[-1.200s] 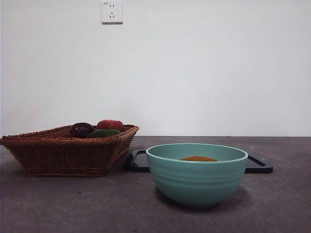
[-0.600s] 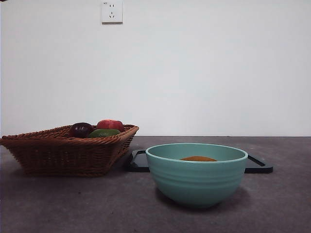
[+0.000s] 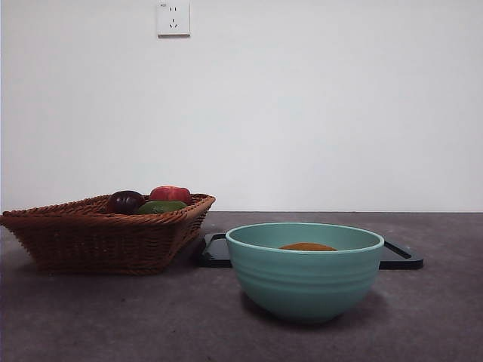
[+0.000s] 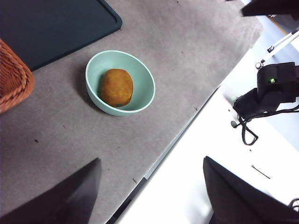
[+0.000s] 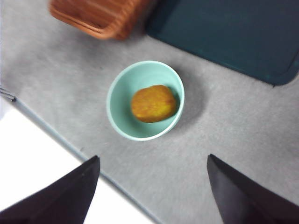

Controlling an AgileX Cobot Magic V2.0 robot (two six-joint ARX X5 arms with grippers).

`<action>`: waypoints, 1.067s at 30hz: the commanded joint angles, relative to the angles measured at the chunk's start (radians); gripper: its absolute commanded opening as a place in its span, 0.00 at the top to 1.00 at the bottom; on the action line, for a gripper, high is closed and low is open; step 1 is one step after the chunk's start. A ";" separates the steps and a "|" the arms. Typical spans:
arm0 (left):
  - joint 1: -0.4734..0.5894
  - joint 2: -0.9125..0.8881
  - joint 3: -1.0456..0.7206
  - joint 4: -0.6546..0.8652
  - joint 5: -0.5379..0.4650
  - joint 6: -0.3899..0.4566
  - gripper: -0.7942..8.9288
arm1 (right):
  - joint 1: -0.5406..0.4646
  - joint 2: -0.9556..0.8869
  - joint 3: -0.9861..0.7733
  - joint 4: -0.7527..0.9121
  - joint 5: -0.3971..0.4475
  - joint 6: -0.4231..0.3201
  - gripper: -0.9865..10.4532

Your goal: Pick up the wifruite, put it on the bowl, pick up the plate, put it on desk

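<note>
Front view: the bowl is seen standing on the desk, with only the top of the brown fruit showing over its rim; no arm is seen here.
Fruit position: the fruit is shown by both wrist views lying inside the bowl, so the first half of the task is judged done.
Plate: the dark tray lies flat on the desk just behind the bowl, beside the wicker basket; it is taken to be the plate of the task and is untouched.
Left gripper: held high above the desk edge, jaws spread wide, nothing gripped.
Right gripper: held high over the bowl, jaws spread wide, nothing gripped.
Risk: the tray lies flat with a low rim, so a grasp could slip off if the jaws are not set squarely on its edge.
Risk: the bowl and basket stand close to the tray, so either could be nudged by an arm coming down, and the fruit could be tipped out.
View difference: the tray's broad top and the whole fruit are shown only from above; the basket's contents, a dark fruit, a red one and a green one, are shown only from the front.
</note>
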 commanded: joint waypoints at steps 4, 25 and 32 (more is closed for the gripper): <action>-0.005 0.005 0.010 0.013 0.003 0.005 0.57 | 0.031 0.074 -0.141 0.202 0.027 0.095 0.59; -0.005 0.005 0.010 0.027 0.003 0.005 0.57 | 0.207 0.442 -0.282 0.640 0.236 0.206 0.74; -0.005 0.005 0.010 0.030 0.003 0.005 0.57 | 0.219 0.493 -0.282 0.684 0.266 0.206 0.82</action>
